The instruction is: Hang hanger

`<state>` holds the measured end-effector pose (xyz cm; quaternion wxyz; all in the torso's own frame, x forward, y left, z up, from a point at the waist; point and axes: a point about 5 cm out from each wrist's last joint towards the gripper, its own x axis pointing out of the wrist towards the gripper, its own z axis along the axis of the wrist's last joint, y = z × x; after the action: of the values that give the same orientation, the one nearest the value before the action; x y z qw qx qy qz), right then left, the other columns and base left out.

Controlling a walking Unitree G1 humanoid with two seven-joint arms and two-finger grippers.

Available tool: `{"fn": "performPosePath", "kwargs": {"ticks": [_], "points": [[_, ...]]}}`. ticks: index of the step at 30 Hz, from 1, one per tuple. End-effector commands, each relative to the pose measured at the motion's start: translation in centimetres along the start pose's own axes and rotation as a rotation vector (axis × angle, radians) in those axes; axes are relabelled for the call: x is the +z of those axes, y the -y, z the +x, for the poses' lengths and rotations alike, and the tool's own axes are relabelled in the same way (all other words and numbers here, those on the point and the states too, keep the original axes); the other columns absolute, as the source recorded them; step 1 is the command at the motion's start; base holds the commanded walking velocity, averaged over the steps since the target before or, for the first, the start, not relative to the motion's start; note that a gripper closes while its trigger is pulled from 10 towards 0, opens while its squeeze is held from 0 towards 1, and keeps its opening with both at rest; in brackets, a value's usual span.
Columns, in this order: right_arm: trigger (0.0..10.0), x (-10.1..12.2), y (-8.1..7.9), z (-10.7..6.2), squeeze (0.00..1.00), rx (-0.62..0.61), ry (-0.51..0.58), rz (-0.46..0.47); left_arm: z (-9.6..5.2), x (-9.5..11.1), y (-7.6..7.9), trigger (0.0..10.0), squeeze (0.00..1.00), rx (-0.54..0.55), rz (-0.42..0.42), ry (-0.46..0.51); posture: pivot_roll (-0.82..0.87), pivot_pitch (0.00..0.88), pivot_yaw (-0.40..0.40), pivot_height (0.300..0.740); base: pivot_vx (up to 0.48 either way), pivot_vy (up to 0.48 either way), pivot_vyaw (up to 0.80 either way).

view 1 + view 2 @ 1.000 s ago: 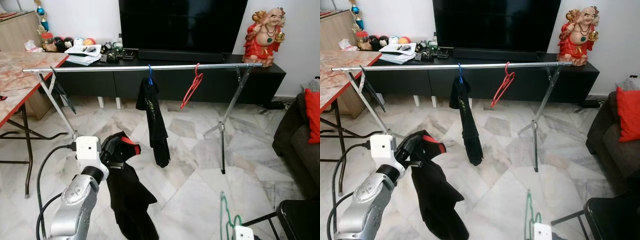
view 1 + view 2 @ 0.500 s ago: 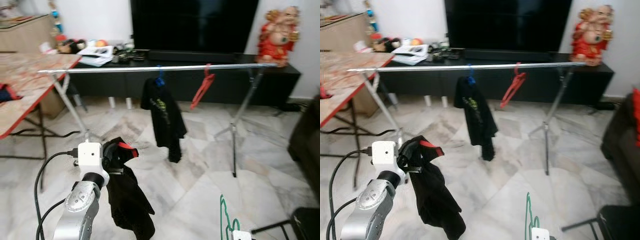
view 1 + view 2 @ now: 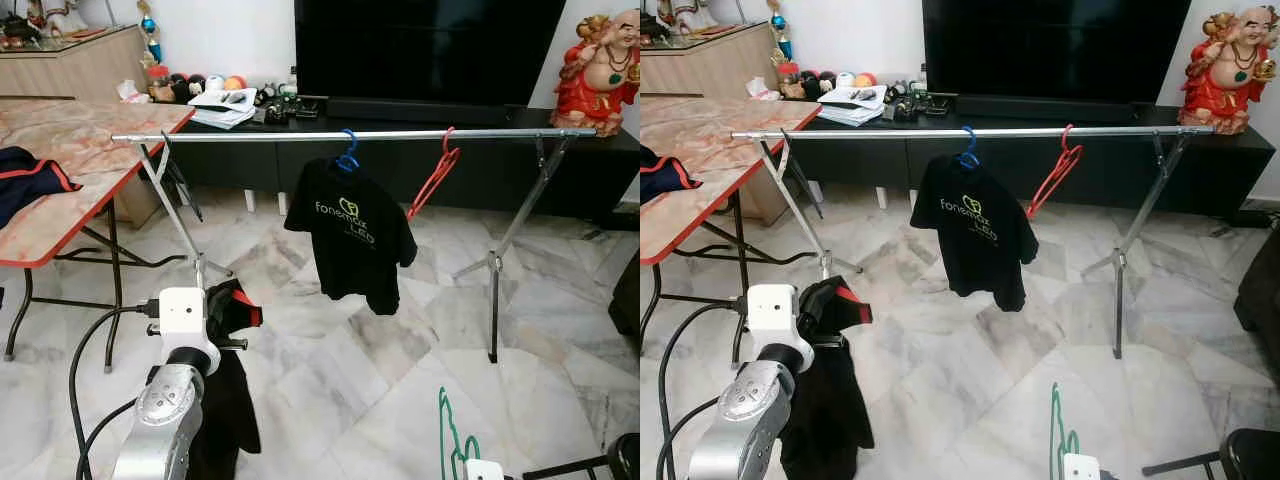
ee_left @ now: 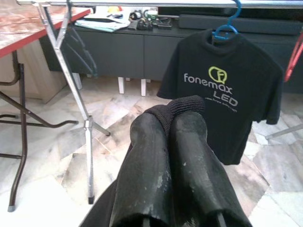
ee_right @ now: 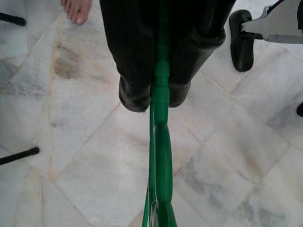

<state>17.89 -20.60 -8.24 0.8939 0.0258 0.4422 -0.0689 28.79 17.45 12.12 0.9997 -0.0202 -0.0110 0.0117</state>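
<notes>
Head camera faces a silver clothes rail (image 3: 350, 134) running across the room at our 12 o'clock, on crossed metal legs over a marble floor (image 3: 330, 360).

On the rail we note a blue hanger (image 3: 347, 156) carrying a black printed T-shirt (image 3: 352, 240), hanging near mid-rail. Just toward 3 o'clock of it, a red hanger (image 3: 434, 183) hangs bare and tilted, hook over the rail, apart from the shirt.

Our left gripper (image 4: 171, 124) sits low at roughly 7 o'clock in the head view. Its two black fingers are pressed together, pinching a fold of a black garment (image 3: 222, 410) with red trim at the collar; the cloth droops from the pinch toward the floor. In the left wrist view the cloth bulges over the fingertips, with the printed shirt behind them.

Our right gripper (image 5: 154, 92) is at about 5 o'clock, at the bottom edge of the head view. Its fingers are clamped on a green hanger (image 3: 451, 440), which stands up from the grip, well short of the rail. In the right wrist view the green plastic runs between the fingers and beyond, over marble tiles.

A person's bare toes (image 5: 76, 9) show at the frame edge there.

At 10 o'clock, a red-edged table (image 3: 70, 165) holds a dark garment (image 3: 30, 175). Behind the rail: black TV console (image 3: 420, 150), red figurine (image 3: 603, 68).
</notes>
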Motion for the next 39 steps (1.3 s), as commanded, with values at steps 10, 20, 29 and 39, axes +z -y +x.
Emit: {"fn": "performPosePath", "kwargs": {"ticks": [10, 20, 29, 39], "points": [[10.0, 0.12, -1.83, 0.12, 0.00, 0.055, 0.004, -0.061, 0.29, 0.70, -0.32, 10.0, 0.00, 0.016, 0.013, 0.029, 0.12, 0.000, 0.020, 0.740, 0.000, 0.480, 0.00], [10.0, -0.56, -1.65, -0.01, 0.00, 0.058, -0.020, -0.086, 0.31, 0.93, -0.37, 10.0, 0.00, 0.005, 0.019, 0.037, 0.12, 0.000, 0.017, 0.740, 0.000, 0.480, 0.58], [10.0, -0.66, -1.65, -0.03, 0.00, 0.057, -0.021, -0.073, 0.42, 1.05, -0.30, 10.0, 0.00, 0.004, 0.003, 0.039, 0.12, 0.000, 0.018, 0.740, 0.000, 0.480, 0.00], [10.0, -0.79, -1.49, -0.05, 0.00, 0.066, -0.034, -0.078, 0.38, 1.20, -0.67, 10.0, 0.00, 0.014, 0.001, 0.043, 0.14, 0.000, 0.010, 0.740, 0.000, 0.480, 0.00]]}}
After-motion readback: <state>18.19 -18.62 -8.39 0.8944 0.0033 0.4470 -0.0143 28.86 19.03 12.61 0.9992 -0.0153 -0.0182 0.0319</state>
